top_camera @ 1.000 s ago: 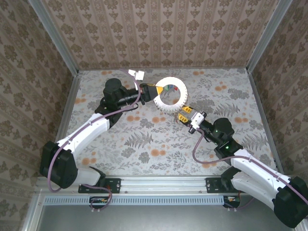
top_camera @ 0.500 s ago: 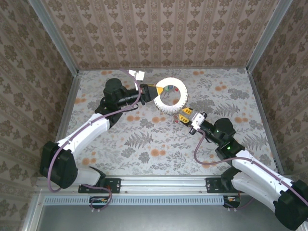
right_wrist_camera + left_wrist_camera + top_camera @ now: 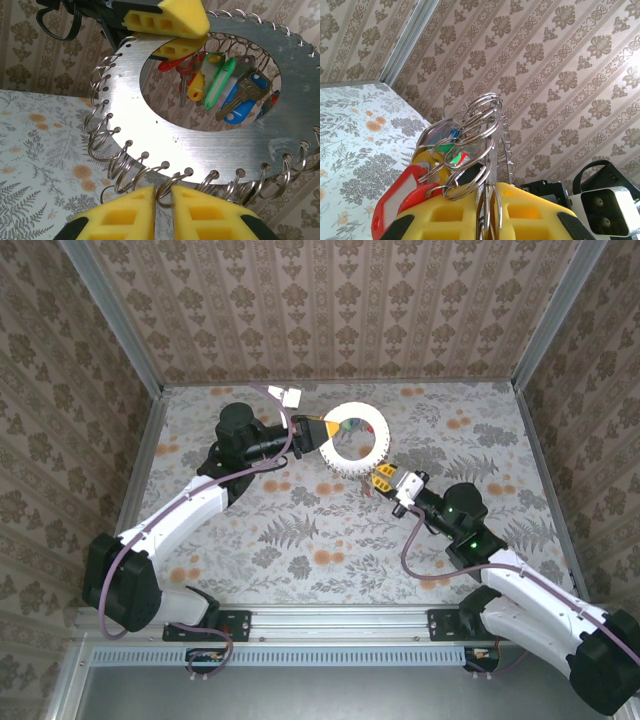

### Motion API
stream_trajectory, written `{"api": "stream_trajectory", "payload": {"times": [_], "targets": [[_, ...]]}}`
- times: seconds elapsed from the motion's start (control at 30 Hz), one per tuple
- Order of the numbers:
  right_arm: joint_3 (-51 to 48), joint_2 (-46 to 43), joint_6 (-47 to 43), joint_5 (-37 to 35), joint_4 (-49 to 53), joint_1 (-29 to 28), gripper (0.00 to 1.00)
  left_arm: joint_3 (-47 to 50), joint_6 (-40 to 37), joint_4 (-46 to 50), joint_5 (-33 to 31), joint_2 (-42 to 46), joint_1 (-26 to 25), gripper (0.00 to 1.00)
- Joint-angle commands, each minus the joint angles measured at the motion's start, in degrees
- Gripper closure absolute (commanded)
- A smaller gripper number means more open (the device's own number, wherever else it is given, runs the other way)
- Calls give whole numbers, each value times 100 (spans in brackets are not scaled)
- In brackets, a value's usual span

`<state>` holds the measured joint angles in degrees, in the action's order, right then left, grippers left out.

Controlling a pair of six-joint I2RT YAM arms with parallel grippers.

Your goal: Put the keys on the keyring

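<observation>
- Nearest, at the bottom edge of my right wrist view, my right gripper [image 3: 162, 200] has its yellow fingers almost pressed together. Only a thin slit is left between them, and one small wire loop [image 3: 165, 189] is caught in it.
- That loop sits on the rim of the keyring [image 3: 150, 115], a flat metal disc with a round hole. It is held above the table [image 3: 300, 530], at upper centre of the top view. Its broad face is turned towards my right wrist camera, and being round it has no long axis.
- Across the hole hang the keys [image 3: 248, 86], with red, yellow, green and blue tags. Their long axes run roughly top to bottom of the frame, leaning right at the top.
- Farthest, at the top of that frame, my left gripper [image 3: 185, 37] is clamped on the disc's rim.
- I judge the step in hand to be taking hold of a loop for threading. The next move calls for parting that wire gently and sliding a key's eye onto it while my left side braces the disc.
</observation>
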<state>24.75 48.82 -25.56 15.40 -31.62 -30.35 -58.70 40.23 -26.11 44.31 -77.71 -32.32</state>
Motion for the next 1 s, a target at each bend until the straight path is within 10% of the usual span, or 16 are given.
{"api": "stream_trajectory", "payload": {"times": [0.0,0.97], "targets": [[208,79,33,-2,-280,-41,81,-301,-46,-325,61,186,-47,100],[-109,291,124,-1342,-1042,-358,80,-380,-3,-411,-83,115,-143,100]]}}
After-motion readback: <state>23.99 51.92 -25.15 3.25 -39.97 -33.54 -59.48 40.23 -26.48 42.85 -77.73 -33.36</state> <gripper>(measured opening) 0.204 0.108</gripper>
